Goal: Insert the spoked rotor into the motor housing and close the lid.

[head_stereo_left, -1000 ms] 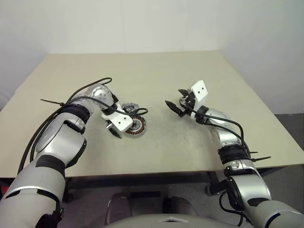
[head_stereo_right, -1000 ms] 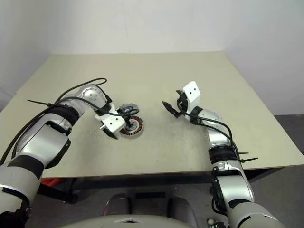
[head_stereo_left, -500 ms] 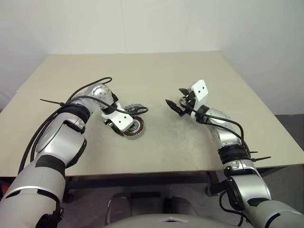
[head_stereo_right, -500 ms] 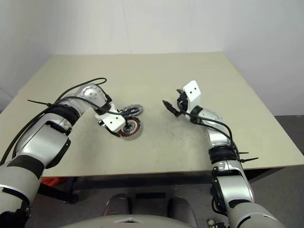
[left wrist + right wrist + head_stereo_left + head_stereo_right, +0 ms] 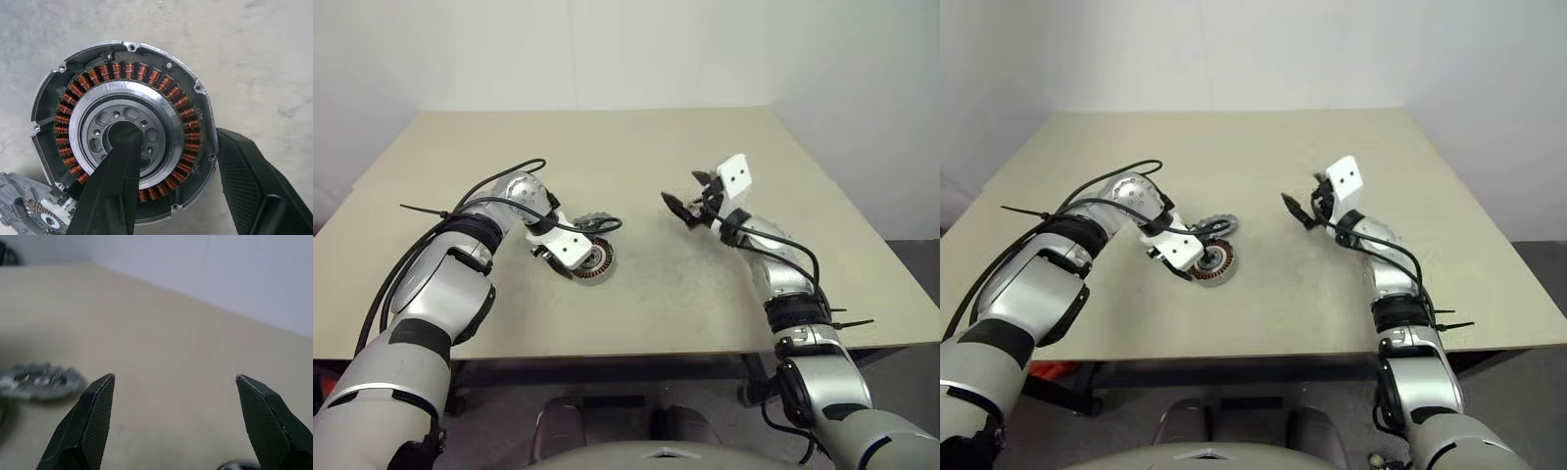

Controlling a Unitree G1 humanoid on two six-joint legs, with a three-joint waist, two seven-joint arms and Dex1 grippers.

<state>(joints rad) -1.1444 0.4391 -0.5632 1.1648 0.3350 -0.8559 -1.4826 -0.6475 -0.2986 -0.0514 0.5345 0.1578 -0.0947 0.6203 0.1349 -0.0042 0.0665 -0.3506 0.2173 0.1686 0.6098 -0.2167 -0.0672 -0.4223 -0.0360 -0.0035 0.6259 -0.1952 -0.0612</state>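
Since a second ago, the right end effector (image 5: 686, 199) has risen a little above the desk (image 5: 705, 284), while the left end effector (image 5: 171, 161) has narrowed its fingers around the motor housing (image 5: 124, 129).

Seen from the head, the left arm reaches down to the motor housing, which lies flat on the desk's left-centre. In the left wrist view the housing faces up, showing a ring of copper windings. Inside that ring sits the housing's hub (image 5: 124, 139), a shiny silver wheel with round holes and a dark central opening.

One black finger (image 5: 115, 191) of the left end effector lies across the hub, its tip at the central hole. The other finger stands just outside the housing's rim, so the end effector straddles one side of the housing wall; whether it squeezes it cannot be told.

The lid (image 5: 593, 221), a grey disc with a notched rim, lies just beyond the housing, touching or nearly touching it.

The right end effector hovers well apart to the right, its fingers spread wide and holding nothing.
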